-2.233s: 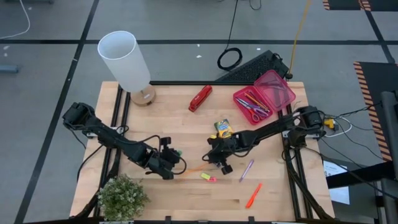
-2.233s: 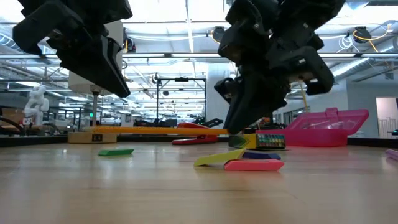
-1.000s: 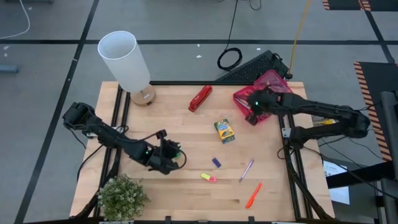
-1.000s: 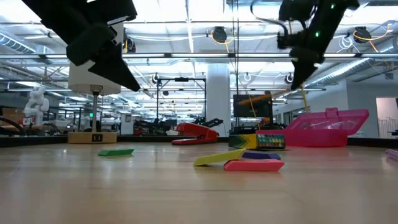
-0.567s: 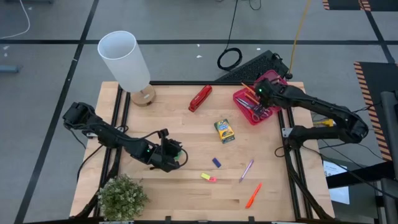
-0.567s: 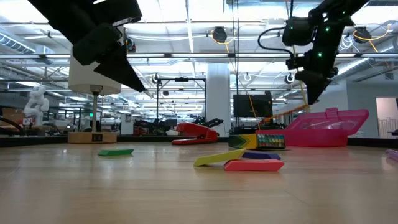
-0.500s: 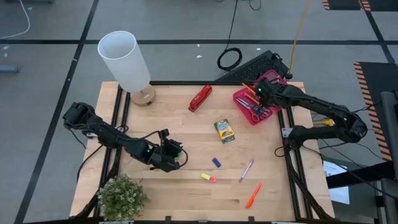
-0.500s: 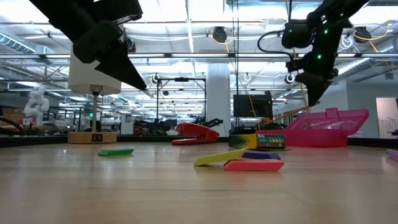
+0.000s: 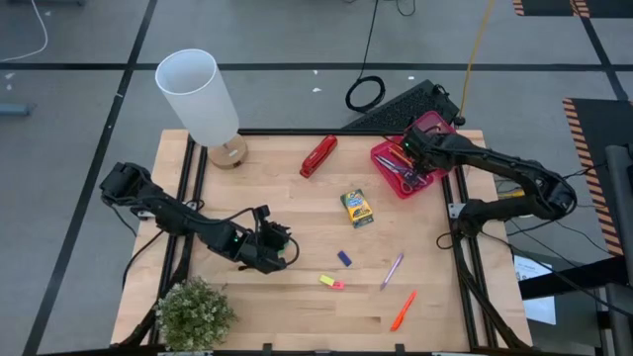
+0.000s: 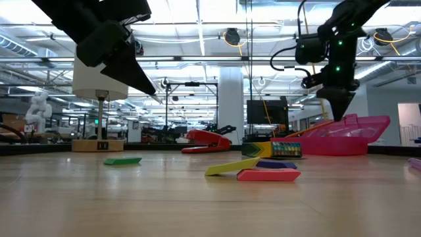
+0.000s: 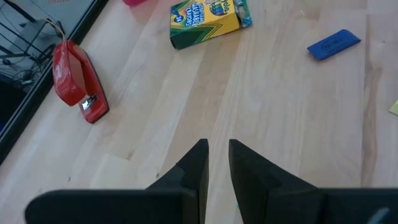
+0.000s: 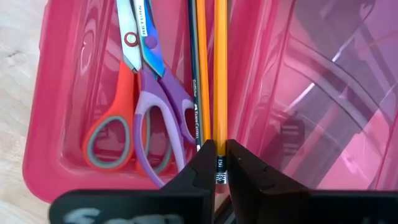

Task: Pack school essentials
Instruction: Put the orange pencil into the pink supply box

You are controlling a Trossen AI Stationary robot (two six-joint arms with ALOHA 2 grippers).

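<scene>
A pale wooden desk (image 9: pixel 297 307) stands on a grey floor (image 9: pixel 79 109) crossed by dark lines. Beyond it, a large hall with bright ceiling lights (image 10: pixel 197 36).

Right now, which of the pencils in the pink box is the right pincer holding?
The yellow pencil, lying nearest the clear lid; the right pincer is shut on its end. The orange and black pencils beside it lie free.

The left gripper (image 11: pixel 217 158) hangs over a pale wooden worktop (image 11: pixel 280 112), its two dark fingers (image 11: pixel 194 171) nearly together with only a thin gap between them and nothing held. Ahead of it lies a green-yellow crayon box (image 11: pixel 209 22). A red stapler (image 11: pixel 78 81) rests near the worktop's dark edge. A small blue eraser (image 11: pixel 334 44) lies apart from both.
</scene>
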